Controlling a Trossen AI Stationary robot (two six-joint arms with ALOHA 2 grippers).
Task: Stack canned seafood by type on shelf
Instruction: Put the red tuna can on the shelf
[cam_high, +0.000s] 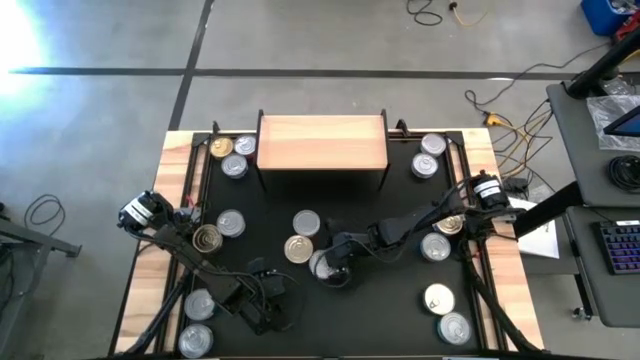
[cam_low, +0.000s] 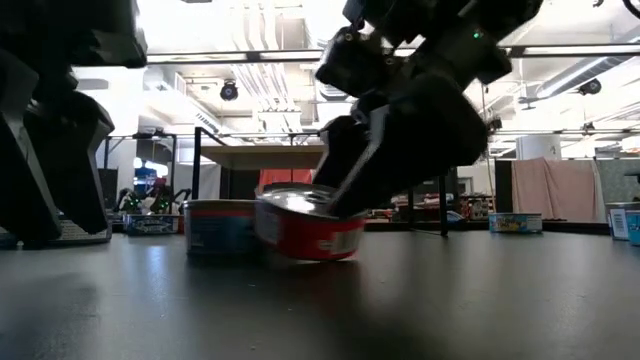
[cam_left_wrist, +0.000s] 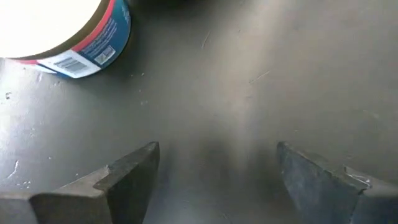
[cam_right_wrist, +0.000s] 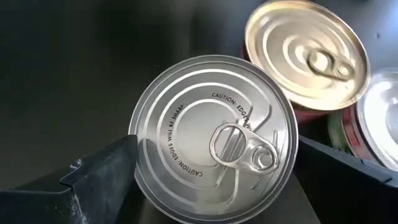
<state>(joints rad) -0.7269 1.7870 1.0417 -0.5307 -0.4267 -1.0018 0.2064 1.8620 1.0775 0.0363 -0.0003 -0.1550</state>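
Setting: robotics lab or workshop. Bare concrete floor (cam_high: 100, 40) with dark tape lines; loose cables (cam_high: 500, 105) beside the rig. Side desk carries a backlit keyboard (cam_high: 620, 245). Low view: open ceiling with strip lights (cam_low: 250, 45), further benches behind.

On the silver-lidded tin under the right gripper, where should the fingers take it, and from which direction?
Grip the tin by its round side wall, coming from above, one finger on each opposite side. It is flat and low, and its lid offers only a small pull tab. The right gripper already stands closed on it, holding it tilted. A gold-lidded tin sits close beside it, so keep the fingers clear of that side.
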